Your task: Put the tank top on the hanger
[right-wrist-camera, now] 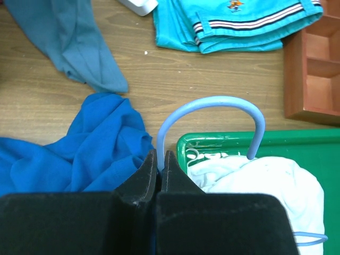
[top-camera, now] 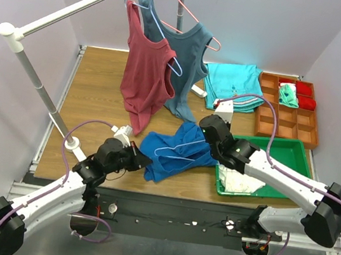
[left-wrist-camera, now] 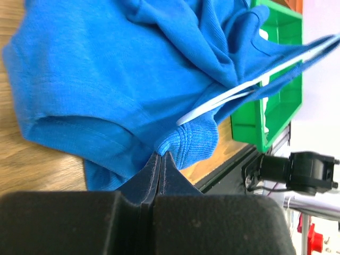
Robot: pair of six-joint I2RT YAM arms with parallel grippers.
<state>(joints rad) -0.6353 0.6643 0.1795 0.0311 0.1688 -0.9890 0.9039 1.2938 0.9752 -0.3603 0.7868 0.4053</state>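
Observation:
The royal-blue tank top (top-camera: 177,149) lies bunched on the table's front middle. The light-blue wire hanger (top-camera: 180,151) runs across it, partly inside the fabric. My left gripper (top-camera: 142,160) is shut on the tank top's lower left edge, seen in the left wrist view (left-wrist-camera: 161,154) pinching a ribbed fold (left-wrist-camera: 188,141). My right gripper (top-camera: 210,138) is shut on the hanger at the base of its curved hook (right-wrist-camera: 212,114), its fingertips (right-wrist-camera: 161,155) clamping the wire above the green bin's rim. The hanger's bar also shows in the left wrist view (left-wrist-camera: 249,87).
A maroon top (top-camera: 143,72) and a dark teal-grey top (top-camera: 184,56) hang from the white rail (top-camera: 79,8) at the back. A green bin (top-camera: 282,154) with white cloth sits at right, a brown divided tray (top-camera: 292,110) behind it, and folded turquoise clothes (top-camera: 232,82) nearby.

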